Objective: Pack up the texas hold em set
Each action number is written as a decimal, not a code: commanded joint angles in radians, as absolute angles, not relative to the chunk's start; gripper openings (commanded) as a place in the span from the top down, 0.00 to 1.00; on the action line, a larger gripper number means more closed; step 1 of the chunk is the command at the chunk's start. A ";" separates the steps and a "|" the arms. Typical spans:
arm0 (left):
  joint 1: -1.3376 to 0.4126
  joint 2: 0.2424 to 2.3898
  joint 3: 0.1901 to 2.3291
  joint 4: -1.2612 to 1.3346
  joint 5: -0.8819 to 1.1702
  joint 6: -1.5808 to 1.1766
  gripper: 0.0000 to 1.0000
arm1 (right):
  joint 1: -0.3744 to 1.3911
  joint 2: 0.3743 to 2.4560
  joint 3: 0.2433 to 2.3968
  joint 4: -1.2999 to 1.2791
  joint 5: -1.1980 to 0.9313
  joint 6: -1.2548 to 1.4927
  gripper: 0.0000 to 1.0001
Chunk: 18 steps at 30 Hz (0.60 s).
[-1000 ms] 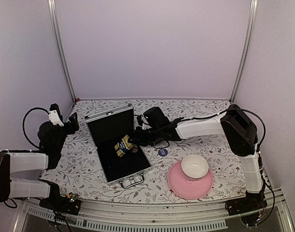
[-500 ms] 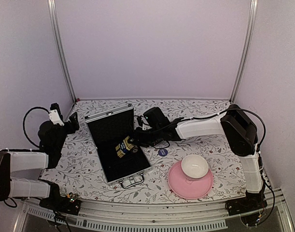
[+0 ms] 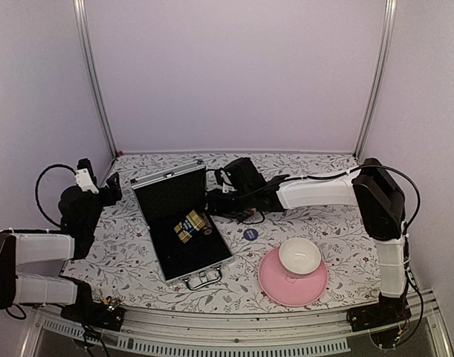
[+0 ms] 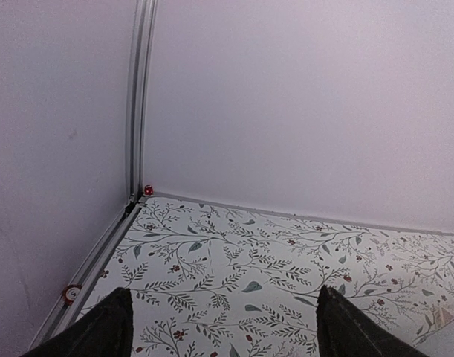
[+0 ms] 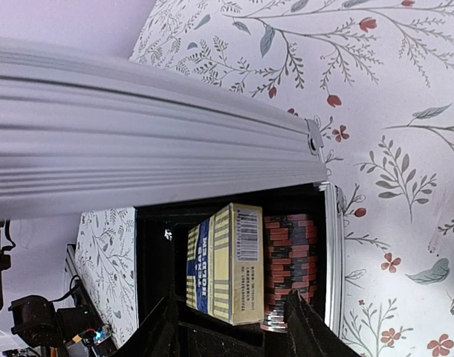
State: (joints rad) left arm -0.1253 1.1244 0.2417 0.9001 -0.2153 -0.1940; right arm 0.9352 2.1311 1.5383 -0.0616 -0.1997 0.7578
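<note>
At left-centre of the desk point(image 3: 323, 219) the case point(image 3: 180, 259) lies open, its lid point(image 3: 169, 192) upright at the far side and its metal handle point(image 3: 202, 280) towards the near edge. The shell is ribbed silver aluminium with a black lining. Inside, against the right wall, a gold-and-dark card box point(image 3: 187, 225) lies flat with a dark red stack of chips point(image 3: 206, 230) on its side, touching it. The rest of the lining is bare, from the box to the handle side.

The right hand point(image 3: 214, 202) hangs over the case's far right corner, just beside the lid. In the wrist view its fingers point(image 5: 163, 327) are spread, one on each side of the near ends of box and chips, pinching nothing.

A blue round disc point(image 3: 249, 233) lies flat on the desk just right of the case, between it and a pink plate point(image 3: 275, 288). The plate sits near the front edge with a white bowl point(image 3: 299, 255) on it.

The left hand point(image 3: 112, 186) is near the back left corner, well apart from the case, and spread wide over bare floral cloth. Plain walls and metal posts close in the back and both sides.
</note>
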 commanded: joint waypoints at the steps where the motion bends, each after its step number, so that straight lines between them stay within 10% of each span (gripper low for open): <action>1: -0.120 1.128 0.258 0.902 -0.212 -0.183 0.15 | 0.940 2.080 1.512 -0.048 -0.186 0.707 0.53; 18: -0.121 1.120 0.249 0.911 -0.212 -0.183 0.15 | 0.948 2.110 1.436 0.161 -0.272 0.726 0.66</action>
